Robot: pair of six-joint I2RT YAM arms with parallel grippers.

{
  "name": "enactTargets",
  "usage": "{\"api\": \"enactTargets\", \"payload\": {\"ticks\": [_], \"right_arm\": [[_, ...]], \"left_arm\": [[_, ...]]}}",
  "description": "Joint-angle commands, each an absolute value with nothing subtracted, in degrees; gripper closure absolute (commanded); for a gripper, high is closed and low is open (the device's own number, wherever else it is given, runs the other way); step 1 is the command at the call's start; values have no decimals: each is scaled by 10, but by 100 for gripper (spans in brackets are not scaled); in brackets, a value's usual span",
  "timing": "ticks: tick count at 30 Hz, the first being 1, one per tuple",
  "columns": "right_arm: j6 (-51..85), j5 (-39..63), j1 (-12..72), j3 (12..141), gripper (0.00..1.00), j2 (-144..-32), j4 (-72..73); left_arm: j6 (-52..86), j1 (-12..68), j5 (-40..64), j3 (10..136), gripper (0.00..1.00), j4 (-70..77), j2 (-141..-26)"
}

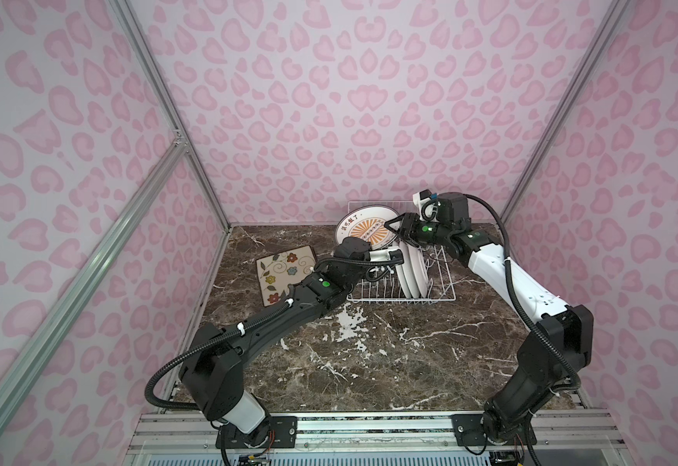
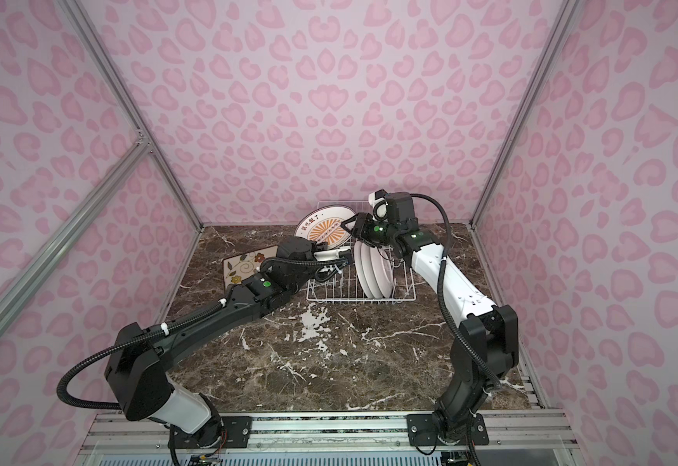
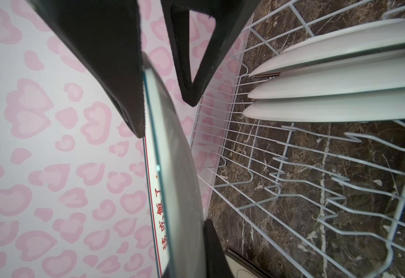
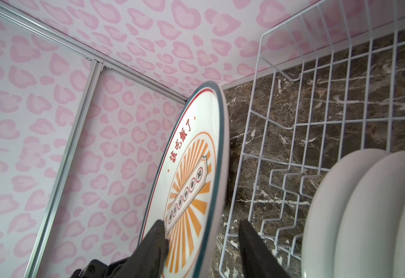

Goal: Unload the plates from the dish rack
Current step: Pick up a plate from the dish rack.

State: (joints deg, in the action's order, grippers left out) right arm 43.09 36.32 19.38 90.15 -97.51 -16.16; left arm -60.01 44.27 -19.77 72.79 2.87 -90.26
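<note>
A round white plate (image 1: 365, 232) with an orange sunburst centre is held on edge above the far end of the white wire dish rack (image 1: 442, 297), in both top views (image 2: 323, 232). My left gripper (image 1: 399, 256) is shut on its lower rim (image 3: 172, 180). My right gripper (image 1: 395, 232) straddles the plate's right edge (image 4: 191, 180), jaws open. One finger (image 4: 155, 238) lies against the printed face and the other stands apart from the back. Three more white plates (image 1: 411, 274) stand upright in the rack. A square flowered plate (image 1: 284, 274) lies flat on the table, left of the rack.
The rack's bare tines (image 3: 293, 192) lie left of the standing plates. The pink patterned back wall (image 1: 329, 161) rises close behind the rack. Dark marble tabletop (image 1: 369, 355) spreads in front of the rack, between the two arm bases.
</note>
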Motion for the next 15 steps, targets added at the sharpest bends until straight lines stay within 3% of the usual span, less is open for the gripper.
{"api": "enactTargets", "payload": {"ticks": [1,8,15], "right_arm": [[435,374,194,904,55,-984,-171],[430,377,195,903,64,-994,-182],[443,384,192,882,80,-990,-150]], "left_arm": [[-604,445,-213,736,97,85,-910],[-614,449,-234,745,97,89,-932],[-598,449,-268,767,97,80,-959]]}}
